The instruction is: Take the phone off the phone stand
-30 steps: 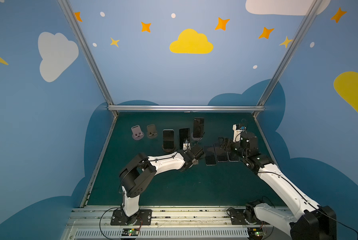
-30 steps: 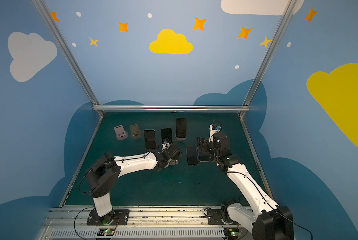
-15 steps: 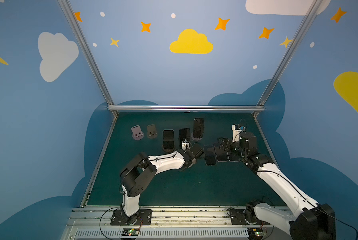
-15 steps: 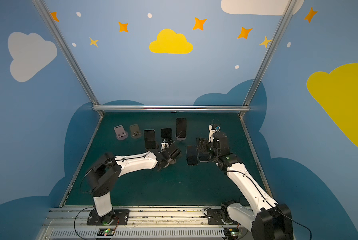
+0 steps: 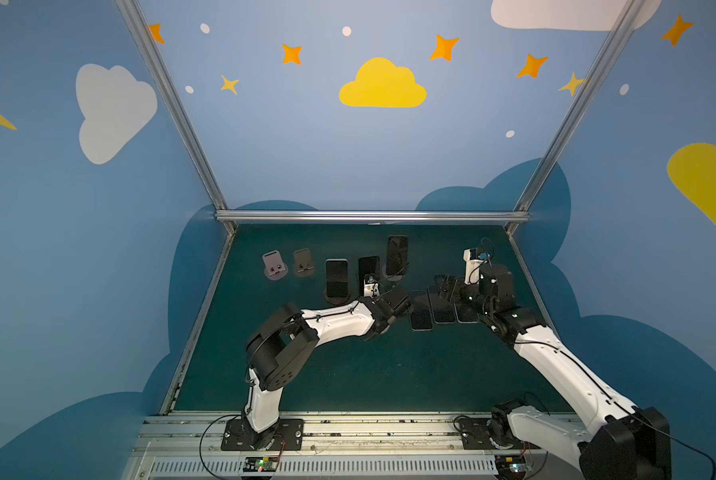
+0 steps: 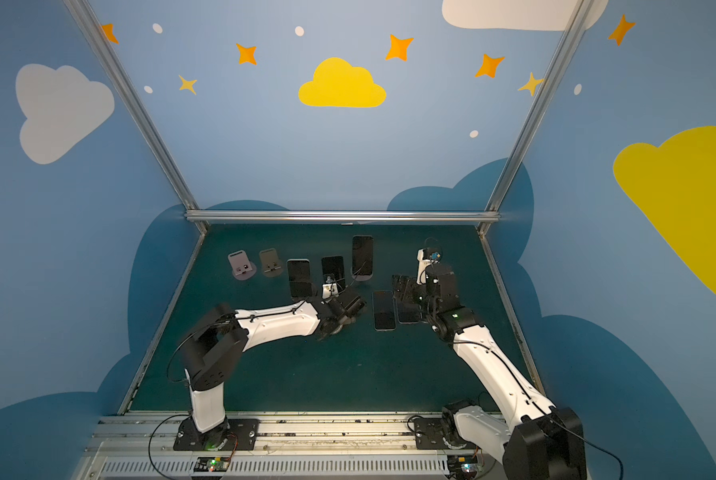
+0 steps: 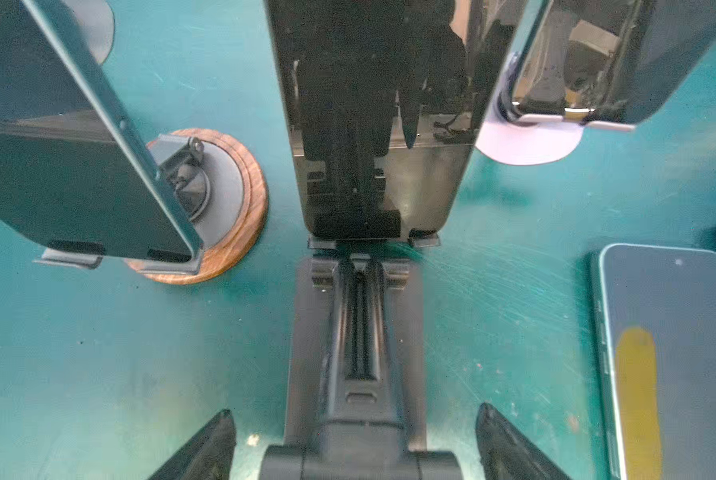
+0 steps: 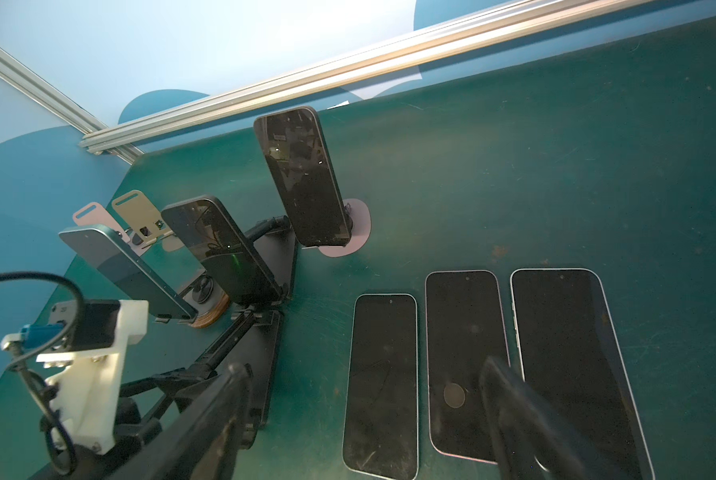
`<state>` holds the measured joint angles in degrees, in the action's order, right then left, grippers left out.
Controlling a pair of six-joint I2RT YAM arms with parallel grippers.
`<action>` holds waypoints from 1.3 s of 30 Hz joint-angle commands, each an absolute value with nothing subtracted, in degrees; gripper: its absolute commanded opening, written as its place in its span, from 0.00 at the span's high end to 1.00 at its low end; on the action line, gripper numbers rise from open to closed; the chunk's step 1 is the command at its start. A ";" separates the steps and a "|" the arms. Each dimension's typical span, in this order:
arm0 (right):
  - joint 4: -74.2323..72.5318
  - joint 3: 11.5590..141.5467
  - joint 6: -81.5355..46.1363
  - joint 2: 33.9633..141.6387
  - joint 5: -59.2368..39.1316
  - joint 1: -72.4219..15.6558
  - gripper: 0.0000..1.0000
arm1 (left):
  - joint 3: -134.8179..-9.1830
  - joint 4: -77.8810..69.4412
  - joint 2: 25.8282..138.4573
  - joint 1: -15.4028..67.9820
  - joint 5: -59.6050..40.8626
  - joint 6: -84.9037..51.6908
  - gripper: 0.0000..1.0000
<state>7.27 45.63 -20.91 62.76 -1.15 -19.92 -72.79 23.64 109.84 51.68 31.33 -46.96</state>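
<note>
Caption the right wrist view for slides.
Three dark-screened phones lie flat on the green tabletop; three propped phones rest on stands, near two empty stands.

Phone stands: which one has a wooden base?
The stand holding the leftmost upright phone in a top view: its round base is wood. The middle stand is black; the right stand has a pale lilac disc.

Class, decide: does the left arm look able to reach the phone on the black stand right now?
Probably yes: the phone stands straight ahead of the open left fingers, with nothing between but its stand.
</note>
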 commanded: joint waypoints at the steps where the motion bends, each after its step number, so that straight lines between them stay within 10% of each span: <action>1: 6.65 45.60 -21.66 62.89 -1.51 -19.69 0.13 | -73.21 25.84 110.66 51.67 33.66 -49.09 0.14; 21: 6.62 45.21 -22.06 61.70 -2.00 -19.66 0.13 | -68.63 29.87 102.06 55.33 38.77 -46.67 0.32; 39: 6.49 45.47 -22.58 61.61 -3.62 -19.69 0.13 | -52.52 51.25 72.57 54.54 39.77 -59.59 0.34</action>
